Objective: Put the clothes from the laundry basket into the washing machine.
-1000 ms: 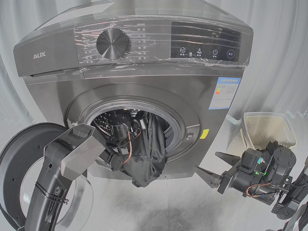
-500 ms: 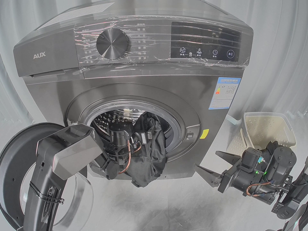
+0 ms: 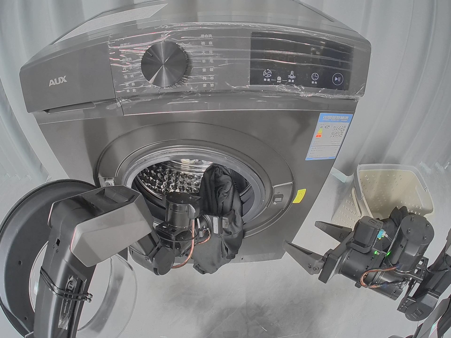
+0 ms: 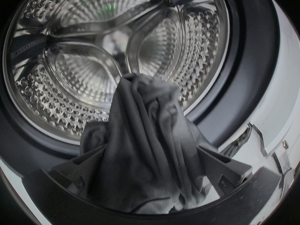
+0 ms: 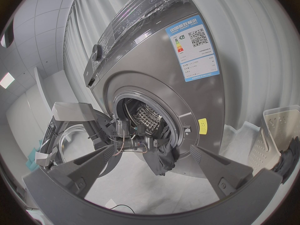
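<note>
Dark garment (image 3: 220, 212) is only half loaded: draped over the lower lip of the washing machine (image 3: 197, 118) opening, tail hanging down the front. To finish, I'd regrasp low on the hanging part and push it past the door seal, deep into the drum (image 4: 78, 72). Left gripper (image 4: 151, 150) is spread wide at the lip, with cloth bunched loosely between its fingers (image 4: 225, 169), not pinched. Right gripper (image 3: 303, 235) is spread and empty, near the laundry basket (image 3: 399, 184).
</note>
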You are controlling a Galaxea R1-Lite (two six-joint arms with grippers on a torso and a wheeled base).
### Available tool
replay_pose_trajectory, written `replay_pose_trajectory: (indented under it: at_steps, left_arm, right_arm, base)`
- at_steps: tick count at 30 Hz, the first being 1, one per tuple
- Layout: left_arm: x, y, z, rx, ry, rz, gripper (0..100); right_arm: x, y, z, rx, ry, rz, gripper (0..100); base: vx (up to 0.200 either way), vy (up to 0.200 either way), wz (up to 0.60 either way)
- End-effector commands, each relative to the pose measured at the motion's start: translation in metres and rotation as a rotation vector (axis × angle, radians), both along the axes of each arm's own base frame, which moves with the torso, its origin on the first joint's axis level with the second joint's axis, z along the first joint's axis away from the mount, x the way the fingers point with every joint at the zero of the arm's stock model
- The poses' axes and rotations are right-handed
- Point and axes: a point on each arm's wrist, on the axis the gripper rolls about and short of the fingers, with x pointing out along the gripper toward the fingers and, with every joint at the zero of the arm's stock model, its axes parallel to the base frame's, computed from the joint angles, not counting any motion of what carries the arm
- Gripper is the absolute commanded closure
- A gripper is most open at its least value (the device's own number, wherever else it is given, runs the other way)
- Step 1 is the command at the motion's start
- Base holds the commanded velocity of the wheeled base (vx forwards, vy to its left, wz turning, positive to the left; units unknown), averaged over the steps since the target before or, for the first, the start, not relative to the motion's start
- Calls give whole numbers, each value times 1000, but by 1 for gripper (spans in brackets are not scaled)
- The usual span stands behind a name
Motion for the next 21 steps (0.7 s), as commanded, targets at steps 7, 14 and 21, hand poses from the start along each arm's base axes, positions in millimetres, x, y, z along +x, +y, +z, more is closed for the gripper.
replay_pose_trajectory:
  at_steps: [7,14,21]
  left_arm:
    - [-8,-1,-14,51,71,-31,0]
    - [8,0,-8,27,6,1,100]
    - [43,13,18,-34,-157,151,100]
  right_arm:
    - [0,1,-1,-1,2,7,0]
    - [0,1,-1,-1,2,7,0]
    - [-1,2,0,1,0,8,0]
  base:
    - [0,0,0]
    - [0,0,0]
    - [0,0,0]
